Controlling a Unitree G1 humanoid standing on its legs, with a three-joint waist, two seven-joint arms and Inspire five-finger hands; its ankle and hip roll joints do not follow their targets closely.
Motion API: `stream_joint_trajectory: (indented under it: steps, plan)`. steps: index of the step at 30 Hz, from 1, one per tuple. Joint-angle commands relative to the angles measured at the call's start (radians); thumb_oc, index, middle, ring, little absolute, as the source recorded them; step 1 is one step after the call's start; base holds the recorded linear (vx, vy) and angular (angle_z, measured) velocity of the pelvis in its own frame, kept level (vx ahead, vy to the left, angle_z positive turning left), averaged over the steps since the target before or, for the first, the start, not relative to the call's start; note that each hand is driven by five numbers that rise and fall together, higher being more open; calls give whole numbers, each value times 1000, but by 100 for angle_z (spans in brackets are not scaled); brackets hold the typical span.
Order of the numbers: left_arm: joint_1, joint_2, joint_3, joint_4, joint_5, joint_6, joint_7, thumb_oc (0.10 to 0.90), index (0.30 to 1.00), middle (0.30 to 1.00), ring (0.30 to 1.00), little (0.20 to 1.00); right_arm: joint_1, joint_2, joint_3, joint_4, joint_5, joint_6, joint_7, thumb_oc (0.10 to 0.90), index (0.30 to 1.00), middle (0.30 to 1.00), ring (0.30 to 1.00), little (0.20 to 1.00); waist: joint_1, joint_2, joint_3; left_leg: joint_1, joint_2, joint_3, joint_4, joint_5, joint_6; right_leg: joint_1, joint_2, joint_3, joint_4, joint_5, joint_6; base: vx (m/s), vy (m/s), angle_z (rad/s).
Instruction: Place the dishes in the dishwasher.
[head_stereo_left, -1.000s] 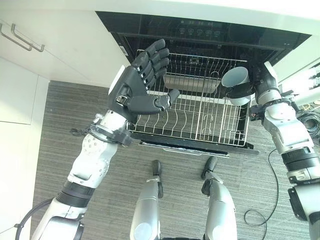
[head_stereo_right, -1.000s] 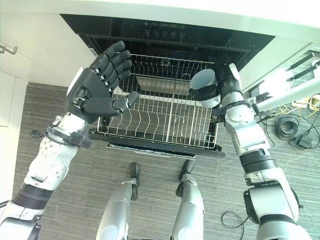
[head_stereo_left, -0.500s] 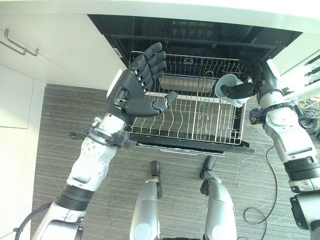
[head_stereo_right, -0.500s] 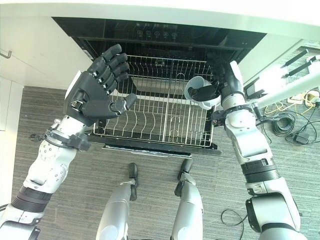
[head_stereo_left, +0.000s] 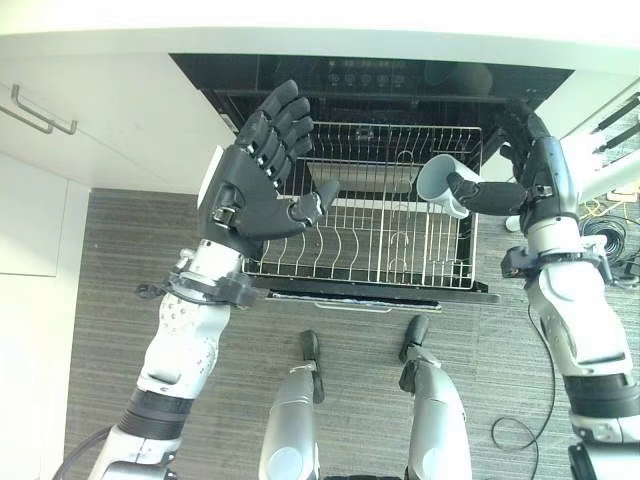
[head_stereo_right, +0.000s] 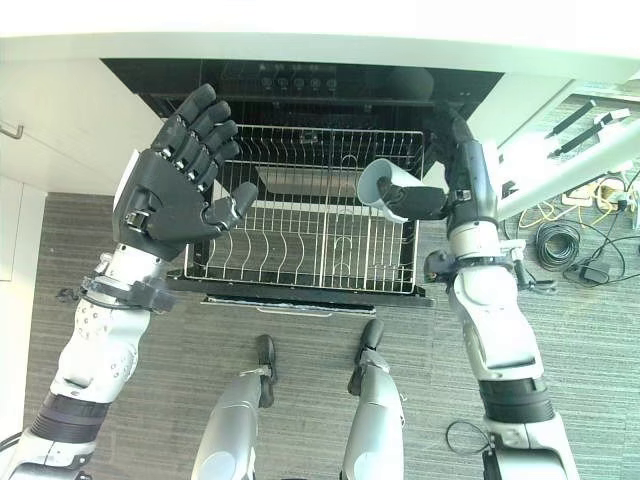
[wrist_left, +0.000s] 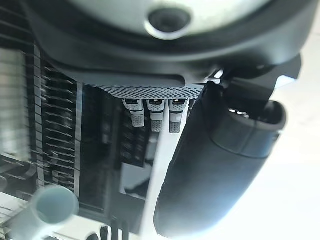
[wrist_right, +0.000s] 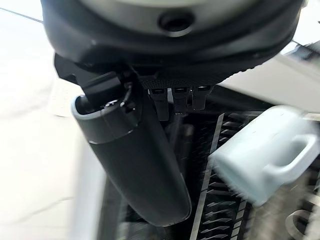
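Mug: let go, apart from your open right hand, on the rack's right side, tipped so its open mouth faces left and slightly up. It is pale, smooth and cylindrical, with a loop handle that shows in the right wrist view. The thumb is clear of the mug; the other fingers are straight and open, away from it. The mug is resting on the wires.

Rack: pulled out of the dishwasher, a square basket of thin pale wire with upright walls, rows of bent tines along its near half and a grid floor. At its back lies a flat, pale rectangular shape; what it is cannot be made out. The rest of the rack holds nothing.

Dishwasher: dark cavity under a white counter, with a row of small control marks along its glossy black top strip.

Left hand: raised over the rack's left edge, palm toward the camera, fingers straight and spread, thumb out to the side, holding nothing.

White cabinet with a metal bar handle stands to the left. Floor is grey with a fine streaked grain.
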Motion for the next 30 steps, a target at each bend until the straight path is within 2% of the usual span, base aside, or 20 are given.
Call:
stream_joint_trajectory:
  steps: [1, 3, 5, 6, 8, 10, 12, 13, 14, 15, 16, 17, 18, 20, 21, 24, 25, 27, 29, 30]
  plan:
    - [28, -21, 74, -131, 13, -182, -8, 800, 900, 900, 900, 900, 11, -30, -95, -62, 52, -196, 11, 800, 900, 900, 900, 900, -1, -15, -169, 139, 9, 53, -36, -205, 46, 57, 7, 48, 18, -167, 135, 111, 207, -11]
    - [80, -42, 105, -151, -16, -191, -30, 800, 900, 900, 900, 900, 108, -7, -130, -100, 54, -247, 19, 800, 900, 900, 900, 900, 1, -23, -201, 169, 3, 68, -36, -216, 53, 88, -10, 45, 18, -162, 142, 118, 221, -30]
    - [131, -58, 135, -168, -62, -165, -67, 800, 900, 900, 900, 900, 185, 29, -163, -131, 54, -287, 9, 800, 900, 900, 900, 900, 6, -34, -238, 204, -13, 74, -36, -228, 65, 129, -41, 36, 18, -144, 155, 147, 288, -22]
    - [152, -62, 145, -177, -73, -145, -83, 800, 900, 900, 900, 900, 212, 40, -177, -139, 55, -303, 2, 800, 900, 900, 900, 900, 11, -38, -254, 225, -27, 69, -36, -236, 73, 150, -60, 29, 18, -122, 164, 170, 358, -5]
    - [187, -64, 161, -178, -98, -102, -129, 800, 900, 900, 900, 900, 262, 63, -188, -159, 32, -325, 0, 800, 900, 900, 900, 900, 18, -46, -286, 256, -74, 46, -36, -246, 99, 184, -97, 24, 18, -32, 183, 188, 412, 10]
    - [212, -66, 173, -187, -104, -67, -159, 800, 900, 900, 900, 900, 302, 83, -197, -180, 32, -331, 2, 800, 900, 900, 900, 900, 17, -43, -296, 272, -94, 19, -36, -252, 114, 210, -92, 31, 18, -6, 184, 135, 299, 10]
    - [230, -64, 174, -191, -78, -53, -160, 800, 900, 900, 900, 900, 326, 108, -187, -180, 39, -330, 1, 800, 900, 900, 900, 900, 32, -27, -300, 289, -91, 18, -36, -252, 130, 270, -84, -51, 18, 36, 178, 85, 274, -6]
    - [241, -62, 184, -190, -82, -47, -159, 800, 900, 900, 900, 900, 332, 115, -182, -175, 35, -330, 14, 800, 900, 900, 900, 900, 40, -17, -295, 302, -82, 25, -36, -253, 135, 296, -81, -89, 72, 11, 174, 42, 199, -40]
    - [246, -59, 192, -187, -92, -43, -157, 800, 900, 900, 900, 900, 334, 113, -177, -171, 32, -326, 20, 800, 900, 900, 900, 900, 41, -12, -291, 306, -78, 26, -36, -245, 139, 313, -47, -90, 120, -54, 154, 11, 88, -54]
    - [244, -54, 195, -178, -108, -40, -161, 800, 900, 900, 900, 900, 335, 104, -176, -168, 37, -327, 17, 800, 900, 900, 900, 900, 36, -12, -291, 299, -81, 15, -36, -236, 147, 331, 30, -61, 141, -123, 137, 11, -46, -61]
    - [242, -59, 190, -165, -119, -38, -176, 800, 900, 900, 900, 900, 333, 97, -182, -161, 46, -331, 9, 800, 900, 900, 900, 900, 26, -21, -292, 290, -100, -8, -36, -224, 154, 348, 151, 3, 143, -185, 121, -5, -128, -17]
    - [243, -66, 186, -160, -122, -40, -184, 800, 900, 900, 900, 900, 331, 94, -182, -158, 47, -338, 3, 800, 900, 900, 900, 900, 24, -26, -297, 281, -109, -15, -36, -213, 152, 347, 205, 16, 118, -193, 99, 72, -250, 21]
    - [246, -75, 182, -155, -118, -44, -189, 800, 900, 900, 900, 900, 328, 90, -172, -143, 55, -361, 2, 800, 900, 900, 900, 900, 33, -38, -305, 278, -124, -12, -36, -201, 139, 391, 239, 4, 18, -211, 70, 147, -306, 30]
    - [293, -97, 205, -159, -152, -27, -209, 800, 900, 900, 900, 900, 367, 86, -180, -165, 65, -354, 20, 800, 900, 900, 900, 900, 30, -41, -316, 302, -120, 32, -36, -192, 124, 406, 258, 26, 18, -294, 34, 255, -348, -27]
    - [318, -101, 213, -165, -149, -13, -214, 800, 900, 900, 900, 900, 384, 80, -182, -173, 63, -355, 29, 800, 900, 900, 900, 900, 32, -41, -322, 328, -123, 58, -36, -183, 119, 417, 250, 30, 18, -331, 11, 197, -249, -14]
    - [321, -105, 204, -177, -149, -2, -210, 800, 900, 900, 900, 900, 380, 58, -187, -176, 72, -356, 25, 800, 900, 900, 900, 900, 37, -55, -309, 358, -132, 115, -36, -154, 100, 431, 215, 14, 18, -332, -9, 93, -97, 12]
    - [315, -104, 190, -189, -165, 12, -219, 800, 900, 900, 900, 900, 362, 29, -201, -181, 84, -338, 2, 800, 900, 900, 900, 900, 33, -73, -282, 365, -68, 214, -36, -111, 49, 466, 168, -16, 18, -338, -17, 75, 7, 23]
    - [312, -100, 185, -199, -171, 11, -212, 800, 900, 900, 900, 900, 348, 12, -203, -181, 90, -325, 0, 800, 900, 900, 900, 900, 23, -68, -271, 359, -24, 245, -36, -107, 49, 468, 162, -33, 18, -334, -25, -15, 106, 50]
    - [326, -98, 184, -209, -174, -5, -200, 800, 900, 900, 900, 900, 338, -6, -197, -188, 91, -316, 17, 800, 900, 900, 900, 900, 17, -45, -272, 329, 22, 202, -36, -94, 30, 465, 174, -21, 18, -341, -23, 20, 244, 42]
    - [330, -98, 184, -211, -176, -7, -196, 800, 900, 900, 900, 900, 338, -9, -195, -189, 92, -314, 22, 800, 900, 900, 900, 900, 16, -40, -276, 319, 28, 185, -36, -92, 24, 462, 178, -17, 18, -342, -22, 63, 231, -13]
